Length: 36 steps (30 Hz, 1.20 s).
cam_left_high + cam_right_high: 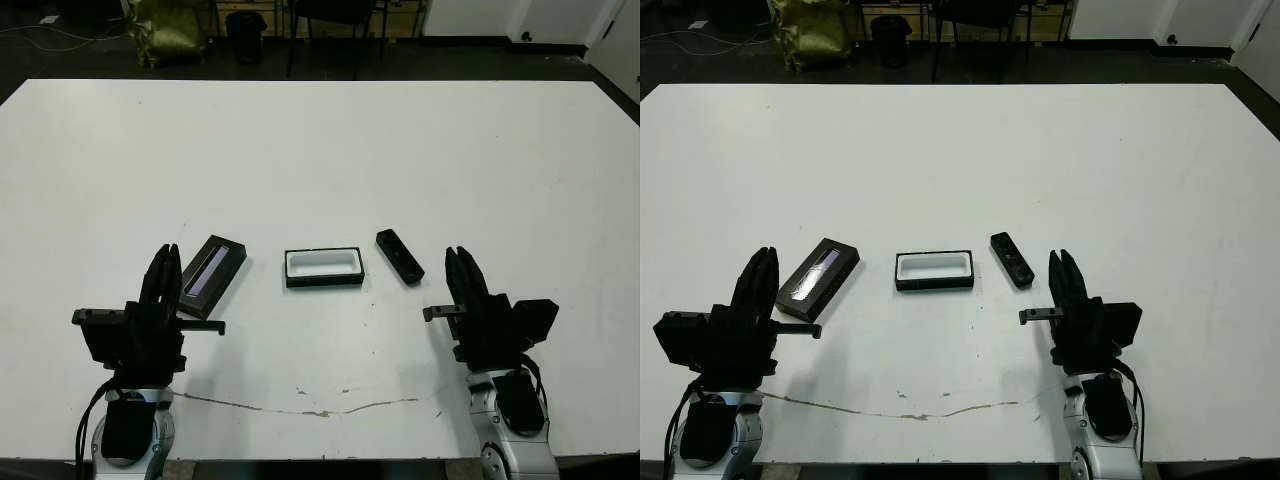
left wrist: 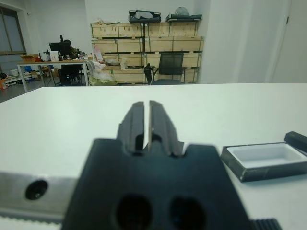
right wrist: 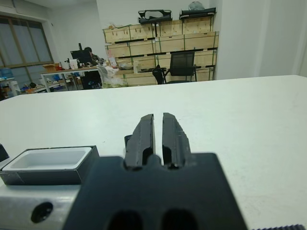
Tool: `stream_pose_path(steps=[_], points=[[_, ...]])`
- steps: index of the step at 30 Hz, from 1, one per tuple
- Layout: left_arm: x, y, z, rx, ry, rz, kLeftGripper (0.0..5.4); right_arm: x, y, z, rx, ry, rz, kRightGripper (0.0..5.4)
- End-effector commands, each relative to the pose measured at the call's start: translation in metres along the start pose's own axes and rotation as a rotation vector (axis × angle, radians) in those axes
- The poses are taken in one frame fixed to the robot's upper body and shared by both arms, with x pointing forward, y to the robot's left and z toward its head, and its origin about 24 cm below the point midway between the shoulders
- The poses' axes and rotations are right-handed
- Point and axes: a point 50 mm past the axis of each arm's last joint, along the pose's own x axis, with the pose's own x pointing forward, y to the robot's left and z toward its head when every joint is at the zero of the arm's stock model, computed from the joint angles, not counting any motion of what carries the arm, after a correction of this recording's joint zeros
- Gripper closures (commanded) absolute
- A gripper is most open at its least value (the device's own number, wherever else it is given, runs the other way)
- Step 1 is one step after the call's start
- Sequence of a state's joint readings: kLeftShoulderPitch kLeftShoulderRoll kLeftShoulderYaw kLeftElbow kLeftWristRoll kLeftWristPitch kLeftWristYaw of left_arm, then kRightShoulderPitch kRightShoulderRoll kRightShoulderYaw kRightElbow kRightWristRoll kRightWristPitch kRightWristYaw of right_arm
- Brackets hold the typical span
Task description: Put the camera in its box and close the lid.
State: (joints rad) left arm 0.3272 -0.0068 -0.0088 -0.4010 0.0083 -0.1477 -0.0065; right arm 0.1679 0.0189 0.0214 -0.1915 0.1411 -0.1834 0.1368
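- I see a plain white table (image 1: 320, 150) with a thin dark crack line near its near edge.
- The box (image 1: 323, 267) is black outside, white inside.
- The camera (image 1: 399, 256) on the right is glossy black.
- The lid (image 1: 211, 275) on the left is black with a greyish glossy strip.
- Both grippers are black, on silver-grey wrists.

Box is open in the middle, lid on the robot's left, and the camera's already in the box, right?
Not quite. The camera lies on the table to the right of the box, not inside; the left eye view shows the box empty. The lid is on the left.
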Motion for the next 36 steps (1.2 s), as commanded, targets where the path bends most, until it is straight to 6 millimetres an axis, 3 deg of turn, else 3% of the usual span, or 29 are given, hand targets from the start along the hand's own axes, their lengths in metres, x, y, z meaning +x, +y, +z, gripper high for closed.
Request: stream_pose_path(steps=[1,12,22,36], points=[[-0.002,0.001,-0.005,0.009,0.029,0.003,5.37,-0.002,-0.002,-0.005,-0.002,0.027,-0.001,5.4],[-0.002,-0.002,-0.004,0.011,0.044,-0.002,5.37,-0.002,-0.001,-0.005,-0.004,0.026,0.025,5.4],[-0.002,-0.004,-0.005,-0.009,0.044,-0.007,5.37,0.001,-0.005,0.008,-0.031,0.034,0.057,5.4],[-0.004,-0.005,-0.005,-0.004,0.055,-0.006,5.37,0.016,-0.002,0.009,-0.017,0.117,0.15,5.4]])
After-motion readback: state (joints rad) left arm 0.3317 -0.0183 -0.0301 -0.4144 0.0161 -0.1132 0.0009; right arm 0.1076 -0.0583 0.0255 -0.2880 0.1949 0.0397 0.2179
